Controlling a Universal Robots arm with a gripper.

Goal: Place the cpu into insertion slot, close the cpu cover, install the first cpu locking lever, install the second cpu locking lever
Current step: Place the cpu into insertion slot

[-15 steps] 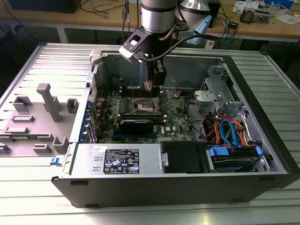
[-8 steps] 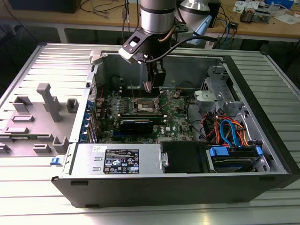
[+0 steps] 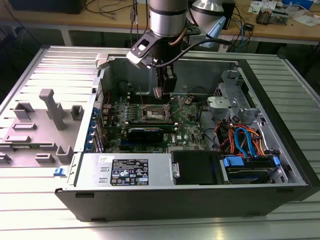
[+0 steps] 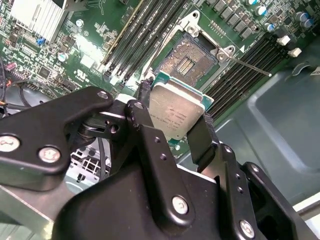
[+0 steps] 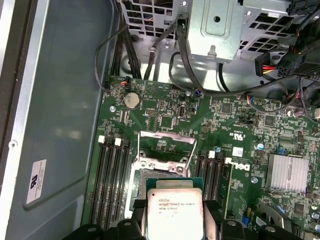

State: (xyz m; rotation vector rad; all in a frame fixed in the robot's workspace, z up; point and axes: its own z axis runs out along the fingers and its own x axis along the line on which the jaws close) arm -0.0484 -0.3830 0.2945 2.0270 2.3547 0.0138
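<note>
The claw (image 4: pixel 172 119) is closed on the cpu (image 4: pixel 176 106). Its black fingers (image 4: pixel 199 136) pinch two opposite edges, so the silver-grey top faces up and the underside is free to settle flat into a socket. In both wrist views the cpu hangs clear above the motherboard, near the insertion slot (image 4: pixel 192 59) but not yet in it. I cannot tell whether it is squarely over the opening. In the exterior view the claw (image 3: pixel 161 91) reaches down from the arm into the open computer case (image 3: pixel 175 202), which lies on its side on the desk (image 3: pixel 30 215). There the insertion slot (image 3: pixel 153 114) sits at about six o'clock from the cpu (image 3: pixel 157 92). The cpu cover (image 5: pixel 167 135) is swung open and lies back away from the socket, leaving the dark centre exposed to receive the chip. A thin locking lever (image 4: pixel 250 66) stands unlatched just beside the socket, apparently for the same reason. The long black graphics card (image 3: pixel 145 133) lies at six o'clock from the socket and the blue and orange cables (image 3: pixel 245 140) at about four o'clock, both apart from the claw. By my judgement the placing step is in hand, with the cover and levers not yet closed.
</note>
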